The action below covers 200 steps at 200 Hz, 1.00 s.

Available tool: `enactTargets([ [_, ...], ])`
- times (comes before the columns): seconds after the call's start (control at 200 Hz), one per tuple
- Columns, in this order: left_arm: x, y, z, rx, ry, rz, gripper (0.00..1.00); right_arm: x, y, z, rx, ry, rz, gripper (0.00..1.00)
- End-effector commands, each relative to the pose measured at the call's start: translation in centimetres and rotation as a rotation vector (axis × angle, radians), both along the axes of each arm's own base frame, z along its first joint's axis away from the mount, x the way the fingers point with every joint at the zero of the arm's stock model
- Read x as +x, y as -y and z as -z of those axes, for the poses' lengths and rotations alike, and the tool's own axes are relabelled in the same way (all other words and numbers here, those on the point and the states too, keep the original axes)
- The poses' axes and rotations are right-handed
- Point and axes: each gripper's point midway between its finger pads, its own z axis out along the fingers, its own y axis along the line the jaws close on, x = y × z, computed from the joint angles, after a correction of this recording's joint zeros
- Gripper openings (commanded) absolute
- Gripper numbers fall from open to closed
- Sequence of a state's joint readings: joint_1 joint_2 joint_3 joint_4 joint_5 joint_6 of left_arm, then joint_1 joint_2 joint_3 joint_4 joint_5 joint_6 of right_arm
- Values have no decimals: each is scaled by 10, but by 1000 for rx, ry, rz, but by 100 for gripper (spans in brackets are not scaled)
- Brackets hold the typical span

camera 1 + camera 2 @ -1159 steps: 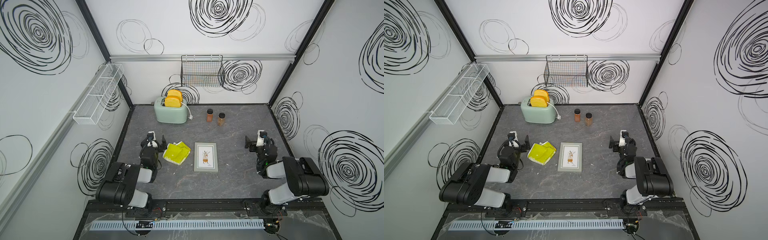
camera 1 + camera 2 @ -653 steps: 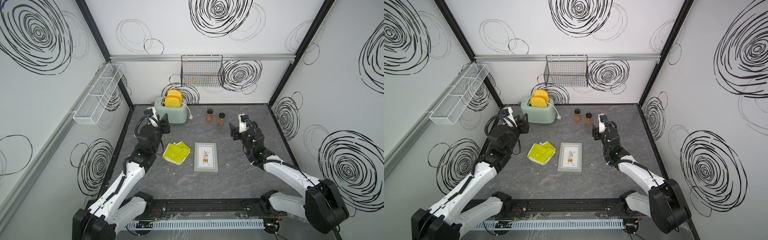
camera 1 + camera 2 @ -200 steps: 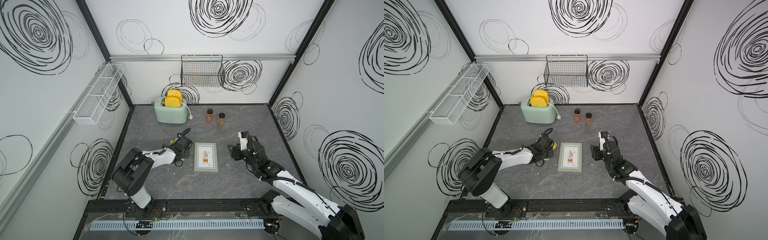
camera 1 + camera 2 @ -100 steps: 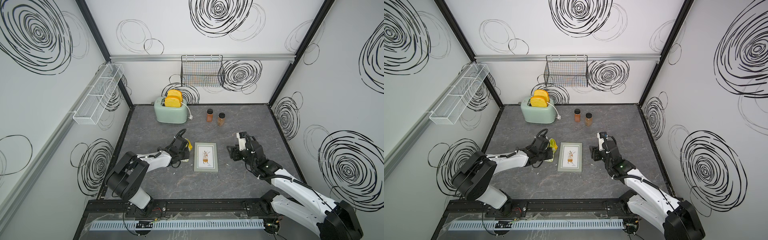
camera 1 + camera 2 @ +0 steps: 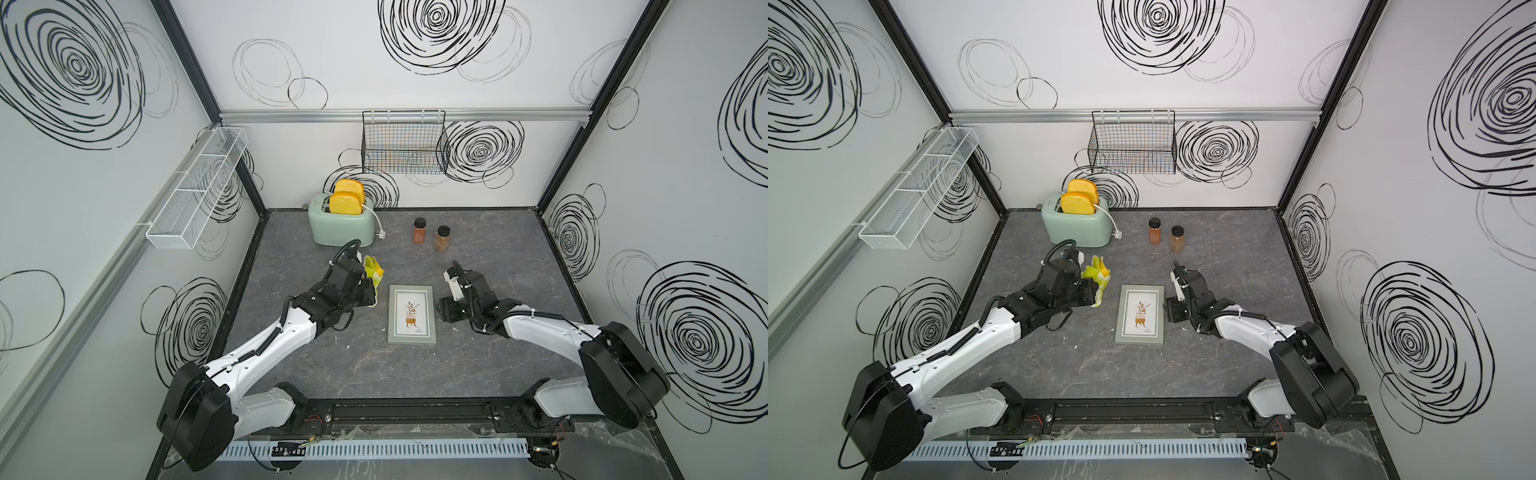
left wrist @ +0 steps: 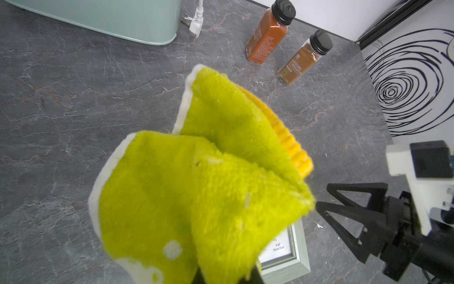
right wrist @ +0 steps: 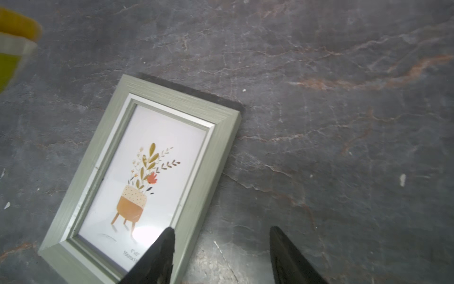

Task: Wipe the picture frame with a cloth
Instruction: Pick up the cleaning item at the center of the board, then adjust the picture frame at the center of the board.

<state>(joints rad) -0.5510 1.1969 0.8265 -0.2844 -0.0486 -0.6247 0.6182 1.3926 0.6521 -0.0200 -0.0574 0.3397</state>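
So my left gripper (image 5: 371, 291) is clamping down tight on the cloth (image 6: 196, 177), which is bunching up in yellow-green folds off the table (image 5: 478, 257), just beside the picture frame (image 5: 412, 314) on its left. The frame is lying flat, face up, in the middle of the table between my two arms. My right gripper (image 7: 221, 248) is sitting low at the frame's right edge with its fingers (image 7: 157, 255) spread apart, holding nothing; one finger is hanging over the frame's border, the other over bare table. Can't tell if it's touching. Toaster (image 5: 340, 224) and two spice jars (image 5: 430, 234) are sitting at the back.
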Motion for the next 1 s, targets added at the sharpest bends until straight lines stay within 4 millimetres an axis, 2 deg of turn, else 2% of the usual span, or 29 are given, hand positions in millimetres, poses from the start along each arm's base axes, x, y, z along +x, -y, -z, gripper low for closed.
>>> enactTargets([
  [0.0, 7, 2, -8, -38, 25, -3, 0, 1, -16, -5, -19, -10, -18, 64],
  [0.13, 20, 12, -21, -76, 58, 2, 0, -9, -28, 8, -74, -39, -26, 64],
  [0.255, 31, 20, -35, -99, 87, 6, 0, -13, -28, 25, -125, -70, 18, 63],
  [0.35, 35, 21, -43, -103, 105, 7, 0, -13, -28, 25, -124, -39, 52, 63],
  [0.585, 29, 12, -36, -98, 101, -4, 0, -9, -24, 16, -120, 2, 102, 64],
  [0.755, 29, 17, -33, -132, 91, 4, 0, -15, -19, 38, -158, -54, 115, 62],
  [0.925, 40, 27, -48, -152, 114, 28, 0, -24, -21, 57, -155, -116, 104, 53],
  [0.995, 45, 31, -56, -174, 128, 36, 0, -26, -21, 62, -155, -128, 102, 52],
])
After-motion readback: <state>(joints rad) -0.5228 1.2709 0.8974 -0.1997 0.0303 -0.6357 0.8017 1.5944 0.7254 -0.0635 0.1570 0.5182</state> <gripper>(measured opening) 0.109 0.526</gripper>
